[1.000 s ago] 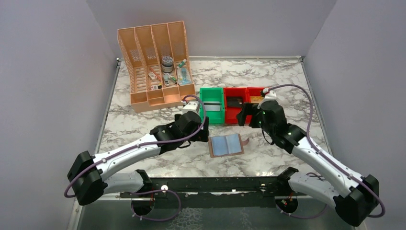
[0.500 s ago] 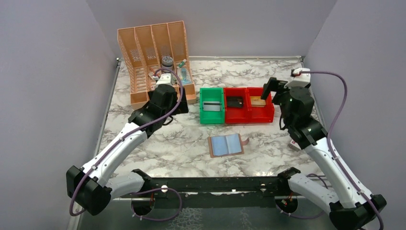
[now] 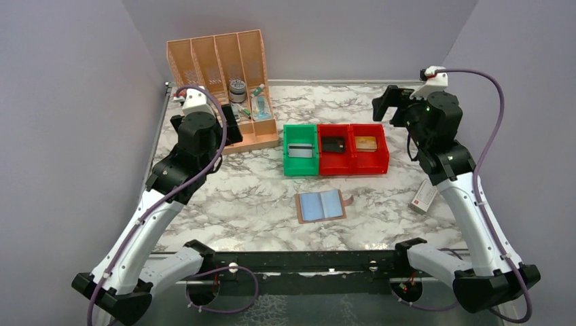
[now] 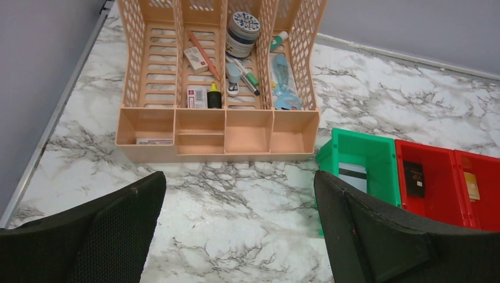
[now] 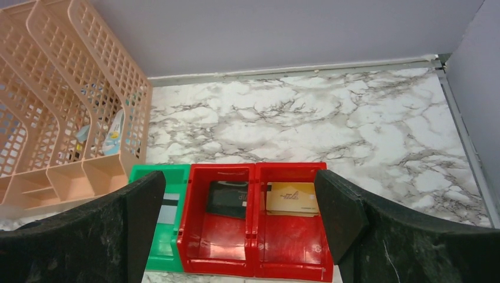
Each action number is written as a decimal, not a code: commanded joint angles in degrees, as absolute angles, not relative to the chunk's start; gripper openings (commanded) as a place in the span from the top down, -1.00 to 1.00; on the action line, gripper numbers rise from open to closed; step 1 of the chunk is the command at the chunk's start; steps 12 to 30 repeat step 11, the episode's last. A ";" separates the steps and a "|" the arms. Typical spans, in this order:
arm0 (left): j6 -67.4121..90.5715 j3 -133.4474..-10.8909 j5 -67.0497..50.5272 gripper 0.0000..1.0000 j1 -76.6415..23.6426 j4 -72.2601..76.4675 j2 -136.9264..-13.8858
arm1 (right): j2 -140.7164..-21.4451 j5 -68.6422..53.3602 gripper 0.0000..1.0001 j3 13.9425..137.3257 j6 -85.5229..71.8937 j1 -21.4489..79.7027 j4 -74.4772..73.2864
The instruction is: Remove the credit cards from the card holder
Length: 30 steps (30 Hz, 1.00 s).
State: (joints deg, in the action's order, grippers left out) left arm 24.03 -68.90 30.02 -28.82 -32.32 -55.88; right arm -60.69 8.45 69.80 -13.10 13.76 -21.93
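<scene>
Well, left tool (image 4: 239,183) gapes empty near the desk rack (image 4: 218,135). 3 cards (image 3: 301,151) sit in the green bin (image 3: 291,132) & red bins (image 3: 353,167); card holder (image 3: 320,206) lies open on the bench (image 3: 238,197), pockets unreadable. Right tool (image 5: 239,177) also spread, empty. Risk: if a card's left inside, a 1-tool pull w/o pinning drags the holder.

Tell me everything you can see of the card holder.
The card holder lies opened flat on the marble table, its light blue-grey pocketed inside facing up, framed by a thin brown border. A small brown snap tab sticks out from its right edge. It sits slightly askew, on the near side of the red bins and apart from them. Only the table touches it. Whether its pockets hold cards is too small to tell.
</scene>
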 commanded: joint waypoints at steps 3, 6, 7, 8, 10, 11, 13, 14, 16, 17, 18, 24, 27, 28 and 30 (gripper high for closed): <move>23.39 -71.01 33.03 -0.99 -28.48 -36.30 -54.84 | -56.29 9.44 -0.99 71.80 -13.64 13.71 -22.59; 23.79 -71.79 32.47 -0.99 -28.50 -36.58 -55.08 | -55.28 6.84 -0.99 71.69 -11.84 13.71 -22.07; 23.94 -71.99 32.21 -0.99 -28.48 -36.64 -55.18 | -55.18 5.55 -0.99 71.89 -11.05 13.71 -22.25; 24.05 -72.16 32.05 -0.99 -28.48 -36.78 -55.15 | -55.07 4.95 -0.99 71.85 -10.65 13.71 -22.18; 24.24 -72.36 31.62 -0.99 -28.50 -36.95 -55.04 | -55.51 5.50 -0.99 72.03 -10.81 13.71 -22.13; 24.33 -72.41 31.60 -0.99 -28.48 -37.07 -54.99 | -55.98 6.09 -0.99 72.59 -10.70 13.71 -22.57; 24.33 -72.41 31.60 -0.99 -28.48 -37.07 -54.99 | -55.98 6.09 -0.99 72.59 -10.70 13.71 -22.57; 24.33 -72.41 31.60 -0.99 -28.48 -37.07 -54.99 | -55.98 6.09 -0.99 72.59 -10.70 13.71 -22.57; 24.33 -72.41 31.60 -0.99 -28.48 -37.07 -54.99 | -55.98 6.09 -0.99 72.59 -10.70 13.71 -22.57; 24.33 -72.41 31.60 -0.99 -28.48 -37.07 -54.99 | -55.98 6.09 -0.99 72.59 -10.70 13.71 -22.57; 24.33 -72.41 31.60 -0.99 -28.48 -37.07 -54.99 | -55.98 6.09 -0.99 72.59 -10.70 13.71 -22.57; 24.33 -72.41 31.60 -0.99 -28.48 -37.07 -54.99 | -55.98 6.09 -0.99 72.59 -10.70 13.71 -22.57; 24.33 -72.41 31.60 -0.99 -28.48 -37.07 -54.99 | -55.98 6.09 -0.99 72.59 -10.70 13.71 -22.57; 24.33 -72.41 31.60 -0.99 -28.48 -37.07 -54.99 | -55.98 6.09 -0.99 72.59 -10.70 13.71 -22.57; 24.33 -72.41 31.60 -0.99 -28.48 -37.07 -54.99 | -55.98 6.09 -0.99 72.59 -10.70 13.71 -22.57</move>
